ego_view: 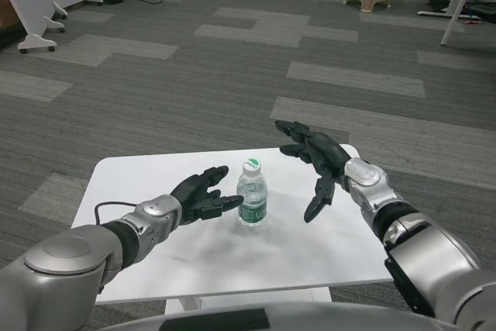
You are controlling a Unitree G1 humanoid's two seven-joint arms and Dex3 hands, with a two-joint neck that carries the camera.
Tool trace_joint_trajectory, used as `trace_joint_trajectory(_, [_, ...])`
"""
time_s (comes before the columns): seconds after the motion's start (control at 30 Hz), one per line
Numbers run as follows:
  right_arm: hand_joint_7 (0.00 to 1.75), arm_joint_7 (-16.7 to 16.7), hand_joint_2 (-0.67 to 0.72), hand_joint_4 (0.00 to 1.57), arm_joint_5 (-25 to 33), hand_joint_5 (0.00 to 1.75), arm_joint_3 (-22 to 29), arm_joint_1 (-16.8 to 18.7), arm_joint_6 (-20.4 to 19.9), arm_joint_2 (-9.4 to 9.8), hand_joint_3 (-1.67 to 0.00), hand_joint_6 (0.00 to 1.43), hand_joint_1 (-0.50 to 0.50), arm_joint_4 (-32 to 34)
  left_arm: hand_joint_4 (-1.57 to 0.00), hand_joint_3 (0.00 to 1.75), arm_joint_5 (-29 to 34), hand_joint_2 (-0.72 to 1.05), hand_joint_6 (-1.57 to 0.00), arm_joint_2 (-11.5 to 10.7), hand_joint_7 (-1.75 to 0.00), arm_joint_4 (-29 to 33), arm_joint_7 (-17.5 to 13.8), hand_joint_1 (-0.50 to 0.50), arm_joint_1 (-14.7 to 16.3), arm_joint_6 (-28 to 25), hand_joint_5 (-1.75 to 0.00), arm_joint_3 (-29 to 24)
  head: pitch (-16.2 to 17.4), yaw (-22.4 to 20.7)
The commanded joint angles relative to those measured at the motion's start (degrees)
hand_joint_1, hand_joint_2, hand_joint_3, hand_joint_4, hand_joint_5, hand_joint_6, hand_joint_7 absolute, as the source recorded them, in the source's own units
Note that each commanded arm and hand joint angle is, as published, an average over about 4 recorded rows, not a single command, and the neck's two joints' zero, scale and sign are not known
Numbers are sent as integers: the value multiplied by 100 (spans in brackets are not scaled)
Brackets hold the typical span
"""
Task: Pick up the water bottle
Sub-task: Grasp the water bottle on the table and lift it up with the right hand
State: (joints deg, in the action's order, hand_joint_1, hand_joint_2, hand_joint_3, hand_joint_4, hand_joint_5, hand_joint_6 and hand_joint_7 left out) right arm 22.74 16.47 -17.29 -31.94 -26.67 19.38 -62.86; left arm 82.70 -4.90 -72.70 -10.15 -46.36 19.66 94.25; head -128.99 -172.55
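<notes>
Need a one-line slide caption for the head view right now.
Water bottle upright on the white table, left hand beside it, right hand open and apart.

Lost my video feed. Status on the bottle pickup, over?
Left hand open, fingertips at the water bottle. Right hand open, off to its side. Bottle upright on the table, not gripped. Nothing in the way.

Bottle between my two hands on the tabletop.
The water bottle (252, 195) stands upright mid-tabletop (155, 257); my left hand (203, 195) lies just left of it, fingers (231, 204) at its side, my right hand (318, 164) to its right, apart from it.
</notes>
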Motion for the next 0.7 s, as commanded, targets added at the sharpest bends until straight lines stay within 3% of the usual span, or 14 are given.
trace_joint_trajectory(0.03, [14, 33, 60, 14, 32, 75, -196, -317, 44, -57, -40, 0, -28, -33, 0, 9, -96, 105, 0, -108, 0, 63, -75, 50, 78, 157, 0, -118, 45, -36])
trace_joint_trajectory(0.23, [21, 38, 58, 21, 41, 78, -438, -449, 48, -227, -40, 0, -29, -35, 0, 9, -340, 105, 0, -237, 0, 300, -123, 50, 270, 229, 0, -568, 167, -174])
trace_joint_trajectory(0.47, [21, 38, 60, 23, 41, 78, -310, -366, 48, -479, -34, 0, -29, -64, 0, 9, -694, 105, 0, -424, 0, 617, -167, 50, 597, 266, 0, -1256, 174, -209])
trace_joint_trajectory(0.7, [21, 91, 60, 19, 41, 87, -295, -186, 39, -791, -32, 0, -31, 15, 0, 9, -1210, 105, 0, -782, 0, 1142, -240, 50, 999, 275, 0, -2091, 251, -128])
